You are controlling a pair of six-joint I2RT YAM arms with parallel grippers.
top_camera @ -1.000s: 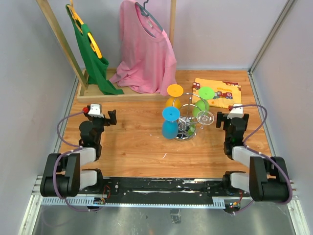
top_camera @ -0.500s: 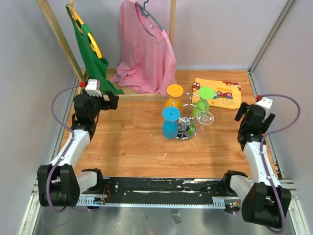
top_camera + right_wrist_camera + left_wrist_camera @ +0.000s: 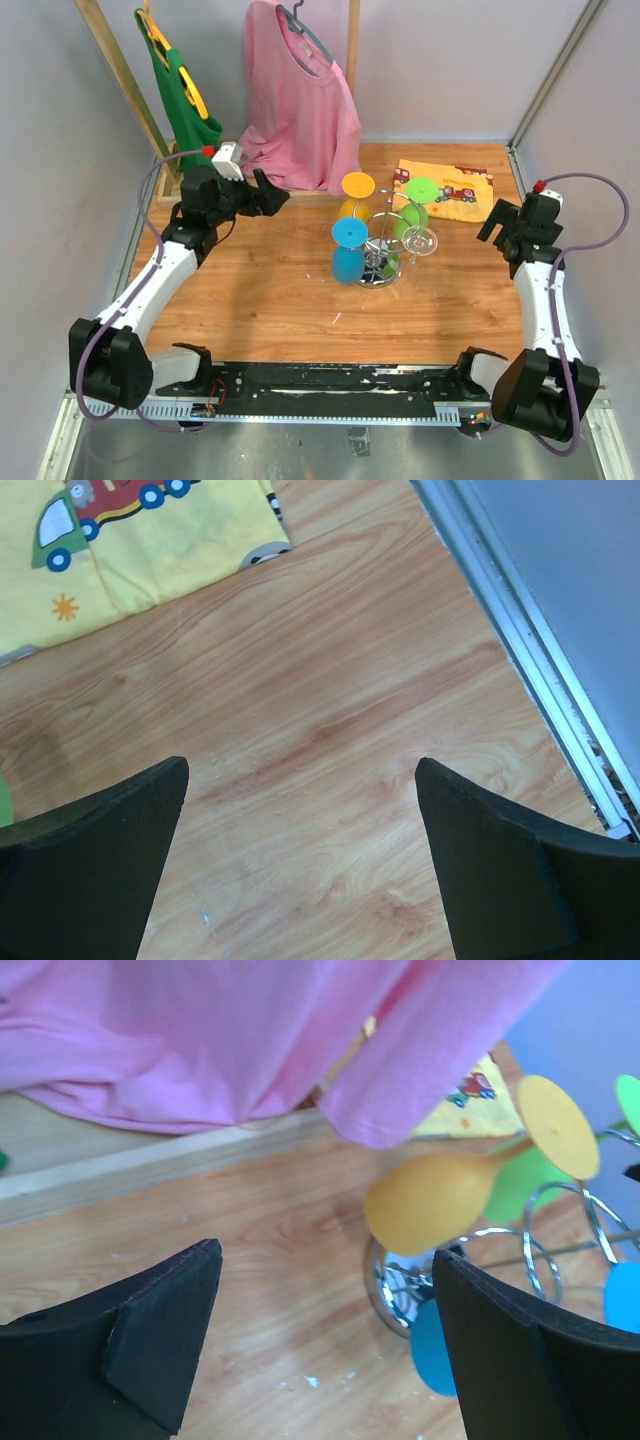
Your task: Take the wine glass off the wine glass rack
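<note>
The silver wire wine glass rack (image 3: 381, 276) stands mid-table. Several upside-down plastic wine glasses hang on it: blue (image 3: 348, 264), yellow (image 3: 353, 208), green (image 3: 411, 222), and a clear one (image 3: 420, 240). My left gripper (image 3: 272, 195) is open and empty, left of the rack and apart from it. In the left wrist view (image 3: 328, 1256) the yellow glass (image 3: 432, 1200), a green glass (image 3: 520, 1182), a blue glass (image 3: 430, 1348) and the rack's chrome base (image 3: 392, 1298) lie ahead. My right gripper (image 3: 493, 222) is open and empty at the right, over bare wood (image 3: 300, 765).
A pink shirt (image 3: 300, 100) and a green garment (image 3: 190, 120) hang on a wooden frame (image 3: 230, 192) at the back left. A yellow fire-truck cloth (image 3: 445, 188) lies at the back right. The right wall's metal rail (image 3: 530, 650) is close to the right gripper.
Both arms have unfolded from near their bases. The left gripper has risen and swung right toward the rack. The right gripper has moved out to the far right.
</note>
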